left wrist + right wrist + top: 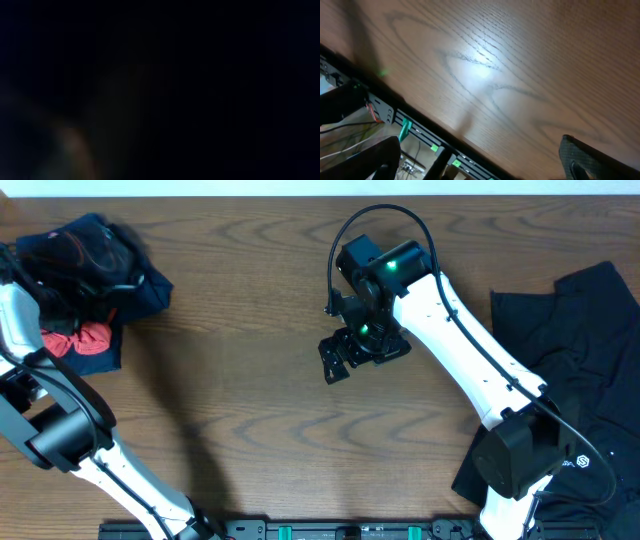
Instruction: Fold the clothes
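Crumpled clothes heap (140, 288) left; black shirt (590, 330) runs lengthwise down right edge.
Wide-open right gripper (345, 358); left gripper (89, 306), grip hidden.

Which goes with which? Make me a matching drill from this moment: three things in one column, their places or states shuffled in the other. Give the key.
Things:
1. red garment
2. black garment
3. right gripper

Places or states:
A. spread at the right edge of the table
B. open, above the table's middle
C. in the pile at the far left

Pairs: 1-C, 2-A, 3-B.
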You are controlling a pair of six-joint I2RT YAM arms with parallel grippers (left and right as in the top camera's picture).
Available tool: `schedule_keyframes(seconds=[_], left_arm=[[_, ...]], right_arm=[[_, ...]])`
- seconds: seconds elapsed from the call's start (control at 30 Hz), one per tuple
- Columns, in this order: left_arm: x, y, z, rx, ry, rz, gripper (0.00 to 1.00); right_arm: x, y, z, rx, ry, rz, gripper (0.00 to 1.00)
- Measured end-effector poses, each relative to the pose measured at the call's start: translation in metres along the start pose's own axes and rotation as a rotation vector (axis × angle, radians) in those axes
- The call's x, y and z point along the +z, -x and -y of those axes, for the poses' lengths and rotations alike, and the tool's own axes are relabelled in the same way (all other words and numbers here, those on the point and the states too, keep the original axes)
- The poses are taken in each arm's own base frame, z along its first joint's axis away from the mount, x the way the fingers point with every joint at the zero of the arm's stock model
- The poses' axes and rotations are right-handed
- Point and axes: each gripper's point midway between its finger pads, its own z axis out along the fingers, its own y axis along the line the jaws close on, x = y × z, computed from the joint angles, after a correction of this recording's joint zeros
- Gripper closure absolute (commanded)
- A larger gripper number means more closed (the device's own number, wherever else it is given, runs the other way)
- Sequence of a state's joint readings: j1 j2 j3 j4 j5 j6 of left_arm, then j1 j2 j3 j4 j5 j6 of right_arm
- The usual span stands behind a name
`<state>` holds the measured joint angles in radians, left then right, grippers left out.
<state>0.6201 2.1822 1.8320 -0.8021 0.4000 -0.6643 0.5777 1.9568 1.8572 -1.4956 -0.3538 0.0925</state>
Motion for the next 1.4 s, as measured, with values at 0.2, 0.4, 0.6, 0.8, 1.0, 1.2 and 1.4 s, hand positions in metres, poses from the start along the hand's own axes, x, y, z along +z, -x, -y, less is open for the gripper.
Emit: schedule_keyframes(seconds=[0.2,0.4,0.6,0.8,1.0,1.2,1.4], left_arm=[[-0.001,-0.010,0.001,-0.033,-0.010,-0.046,0.94],[-0.001,-0.005,0.007,-0.047,-0.037,-0.030,0.93],[-0.004,0.003,0.018,-0.036,-0.083,0.001,0.14],[-0.026,0.004,0.030,-0.031,-0.118,0.034,0.02],[-0.073,0.003,0.052,0.008,-0.186,0.106,0.02],[-0.140,-0.003,0.073,0.055,-0.257,0.218,0.02],[-0.204,-0.008,0.081,0.100,-0.290,0.371,0.03]], right_arm=[[0.000,0.009,-0.001,-0.039,0.006,0.037,0.01],[0.000,0.009,-0.001,-0.051,0.006,0.036,0.01],[0.000,0.009,-0.001,-0.066,0.005,0.036,0.01],[0.000,0.009,-0.002,-0.067,0.006,0.038,0.01],[0.000,0.009,-0.002,-0.076,0.008,0.038,0.01],[0.000,0.009,-0.002,-0.088,0.008,0.038,0.01],[0.000,0.010,-0.002,-0.092,0.008,0.038,0.01]])
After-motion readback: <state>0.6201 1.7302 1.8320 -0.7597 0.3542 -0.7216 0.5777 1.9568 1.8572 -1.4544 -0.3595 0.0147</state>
